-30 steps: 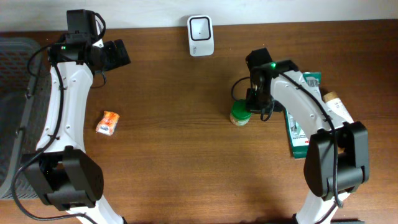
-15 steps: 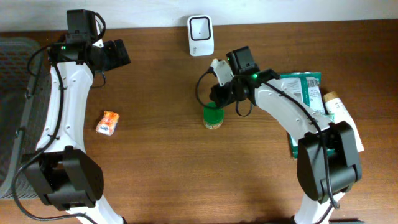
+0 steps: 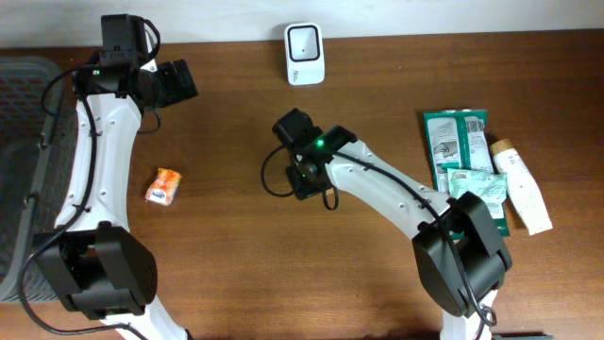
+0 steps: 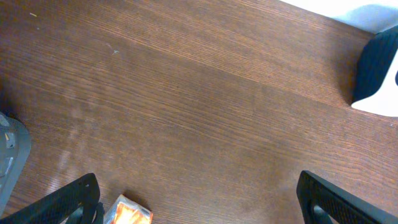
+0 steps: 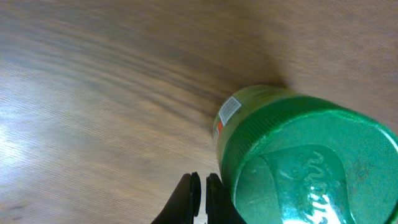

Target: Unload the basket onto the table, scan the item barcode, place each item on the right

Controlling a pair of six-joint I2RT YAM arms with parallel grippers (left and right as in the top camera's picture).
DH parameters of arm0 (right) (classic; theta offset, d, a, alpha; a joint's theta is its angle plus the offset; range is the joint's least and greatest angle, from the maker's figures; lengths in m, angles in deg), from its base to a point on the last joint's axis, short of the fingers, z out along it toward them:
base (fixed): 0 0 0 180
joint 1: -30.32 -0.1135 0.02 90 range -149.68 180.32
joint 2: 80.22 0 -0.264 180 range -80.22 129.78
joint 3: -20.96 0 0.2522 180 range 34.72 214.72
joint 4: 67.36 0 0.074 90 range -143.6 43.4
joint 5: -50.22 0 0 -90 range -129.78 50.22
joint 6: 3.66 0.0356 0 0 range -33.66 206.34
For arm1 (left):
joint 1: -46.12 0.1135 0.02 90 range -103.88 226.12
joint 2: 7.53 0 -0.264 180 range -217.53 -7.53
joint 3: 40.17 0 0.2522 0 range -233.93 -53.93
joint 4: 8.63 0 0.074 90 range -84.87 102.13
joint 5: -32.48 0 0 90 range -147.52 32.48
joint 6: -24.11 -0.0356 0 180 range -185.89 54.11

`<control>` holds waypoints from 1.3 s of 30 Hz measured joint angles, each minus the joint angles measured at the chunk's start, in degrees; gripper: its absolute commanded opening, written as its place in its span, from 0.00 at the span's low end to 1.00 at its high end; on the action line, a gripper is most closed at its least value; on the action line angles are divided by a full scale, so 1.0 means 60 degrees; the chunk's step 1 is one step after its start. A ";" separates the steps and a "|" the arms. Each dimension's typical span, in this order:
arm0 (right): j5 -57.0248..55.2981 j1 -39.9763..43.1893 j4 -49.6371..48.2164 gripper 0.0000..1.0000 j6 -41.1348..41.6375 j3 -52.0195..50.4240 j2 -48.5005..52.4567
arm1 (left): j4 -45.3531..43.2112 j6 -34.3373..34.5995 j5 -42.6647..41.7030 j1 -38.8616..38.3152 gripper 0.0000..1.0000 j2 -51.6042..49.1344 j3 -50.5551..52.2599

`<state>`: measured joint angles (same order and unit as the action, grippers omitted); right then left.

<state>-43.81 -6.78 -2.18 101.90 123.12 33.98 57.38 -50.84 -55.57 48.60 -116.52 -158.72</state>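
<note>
The setting is a robot test station laid out as a shop checkout. A brown wood-grain worktop [image 3: 236,274] carries a white barcode scanner [image 3: 304,54] at its rear edge and packaged retail goods [image 3: 460,156] at the right. A grey mesh basket [image 3: 19,142] sits at the left. A left arm [image 3: 99,161] and a right arm [image 3: 396,194] reach over the worktop.

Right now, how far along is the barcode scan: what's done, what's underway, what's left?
Done: nothing I can confirm as scanned. In hand: the right gripper is shut, with the green-lidded jar beside it, not in its grip, and short of the white scanner. To do: bring the jar's label in front of the scanner. The left gripper is open and empty, away from both.
</note>
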 measured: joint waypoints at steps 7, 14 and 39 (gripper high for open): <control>-0.0455 0.1231 0.0408 0.20 -0.3075 0.0004 -0.0004 | -0.0004 0.0000 0.0000 0.0000 0.99 0.0000 0.0000; -0.0444 0.2197 0.1300 0.98 0.2466 0.0816 -0.1894 | -0.0004 0.0000 0.0000 0.0000 0.99 0.0000 0.0004; -0.0018 0.2565 -0.0288 0.65 0.4415 -0.0193 0.0000 | -0.0004 0.0000 0.0000 0.0000 0.99 0.0000 0.0004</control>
<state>-43.92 8.61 -3.91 128.39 121.96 33.98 57.36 -50.84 -55.57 48.60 -116.52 -158.70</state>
